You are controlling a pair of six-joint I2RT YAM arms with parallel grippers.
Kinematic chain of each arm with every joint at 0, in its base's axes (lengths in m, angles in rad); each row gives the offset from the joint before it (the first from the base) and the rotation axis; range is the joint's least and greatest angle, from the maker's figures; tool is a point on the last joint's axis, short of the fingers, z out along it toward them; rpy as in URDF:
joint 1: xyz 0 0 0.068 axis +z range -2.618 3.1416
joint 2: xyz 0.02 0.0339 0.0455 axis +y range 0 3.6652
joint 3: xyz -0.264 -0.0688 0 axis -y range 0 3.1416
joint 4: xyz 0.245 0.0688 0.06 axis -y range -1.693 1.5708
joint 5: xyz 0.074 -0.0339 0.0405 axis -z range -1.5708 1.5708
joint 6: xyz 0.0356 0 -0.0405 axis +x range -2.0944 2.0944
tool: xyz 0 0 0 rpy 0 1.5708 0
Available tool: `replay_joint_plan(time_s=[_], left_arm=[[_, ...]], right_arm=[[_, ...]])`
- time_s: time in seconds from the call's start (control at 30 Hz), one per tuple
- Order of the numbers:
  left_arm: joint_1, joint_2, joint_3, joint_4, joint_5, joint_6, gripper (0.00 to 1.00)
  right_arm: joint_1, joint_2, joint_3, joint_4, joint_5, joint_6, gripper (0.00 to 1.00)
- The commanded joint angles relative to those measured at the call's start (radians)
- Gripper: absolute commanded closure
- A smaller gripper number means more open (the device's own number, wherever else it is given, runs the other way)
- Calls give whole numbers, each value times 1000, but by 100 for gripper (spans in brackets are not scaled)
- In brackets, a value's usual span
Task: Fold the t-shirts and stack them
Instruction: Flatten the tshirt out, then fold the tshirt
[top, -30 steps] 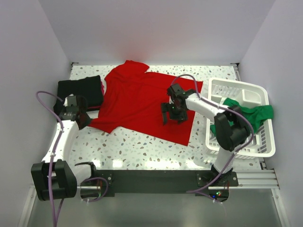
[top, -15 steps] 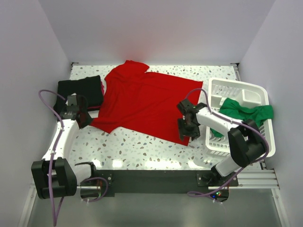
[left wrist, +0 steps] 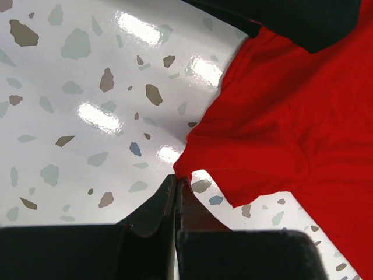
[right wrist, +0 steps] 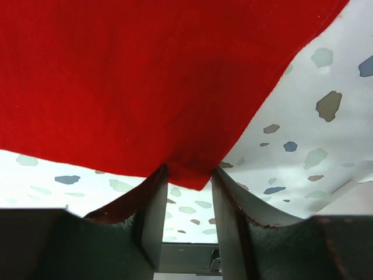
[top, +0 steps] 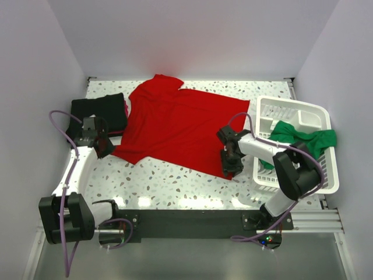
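Observation:
The red t-shirt (top: 175,125) lies spread flat across the middle of the table. My left gripper (top: 106,147) is at its near-left sleeve corner; in the left wrist view the jaws (left wrist: 176,178) are shut on the tip of that red corner (left wrist: 280,116). My right gripper (top: 229,169) is at the shirt's near-right hem corner. In the right wrist view it (right wrist: 189,172) is open, with the red cloth (right wrist: 145,76) hanging between the fingertips. The black t-shirt (top: 100,112) lies folded at the back left, and shows in the left wrist view (left wrist: 303,17). The green t-shirt (top: 306,139) lies crumpled in the basket.
The white slatted basket (top: 291,105) stands on the right side of the table, close to my right arm. White walls enclose the table on the left, back and right. Bare speckled tabletop (top: 169,181) shows between the red shirt and the arm bases.
My right gripper has moved from the middle right of the red shirt toward me, down to its near-right corner. My left gripper has stayed at the sleeve corner.

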Motion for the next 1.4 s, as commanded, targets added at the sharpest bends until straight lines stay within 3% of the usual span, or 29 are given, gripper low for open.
replay_joint_plan(time_s=[0.0,0.17,0.37,0.73,0.83,1.0,1.37], left_arm=[[7,11,17,41,23,14,100],[7,12,12,42,21,12,100],[5,-8,9,27,61,-21,100],[-3,-137,-29,-131,77,-141,100],[-36,-146,-31,-162,81,-167,100],[-194,-146,-14,-227,8,-245,100],[-248,-161,-9,-281,12,-244,100]], right_arm=[[0,18,-11,40,-26,0,62],[-2,38,-14,25,-26,-5,70],[0,40,9,-76,-26,-29,100],[1,-21,77,-336,-44,-86,100],[0,-47,65,-365,-53,-86,100],[1,-74,29,-411,-72,-88,100],[-2,-100,9,-443,-84,-69,100]])
